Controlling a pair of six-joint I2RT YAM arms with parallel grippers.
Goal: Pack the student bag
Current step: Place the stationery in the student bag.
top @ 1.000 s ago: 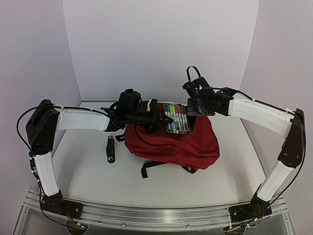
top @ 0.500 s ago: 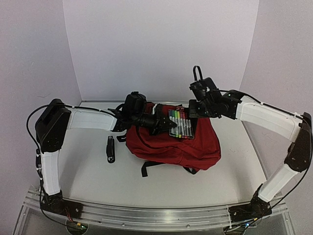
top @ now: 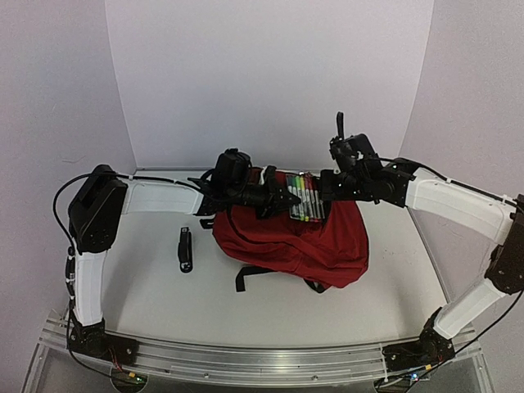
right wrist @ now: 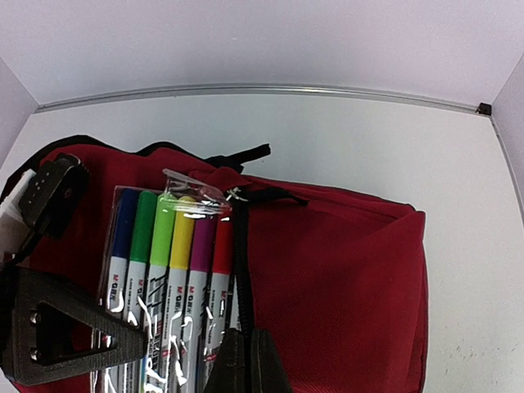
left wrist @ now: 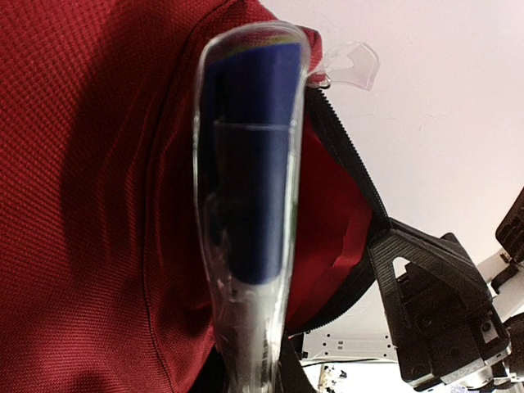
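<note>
The student bag (top: 315,246), dark red with black straps, lies in the middle of the table. It also shows in the left wrist view (left wrist: 90,205) and the right wrist view (right wrist: 344,278). A clear pack of coloured markers (top: 305,197) is held at the bag's top opening. My left gripper (top: 278,199) is shut on this pack, seen edge-on in the left wrist view (left wrist: 250,164) and flat in the right wrist view (right wrist: 172,270). My right gripper (top: 326,190) is shut on the bag's black zipper edge (right wrist: 241,270) beside the pack, its fingers (right wrist: 266,368) closed together.
A small black object (top: 186,248) lies on the table left of the bag. A black strap (top: 250,277) trails from the bag's near side. White walls close in the back and both sides. The left gripper's finger (right wrist: 57,327) shows at the right wrist view's lower left.
</note>
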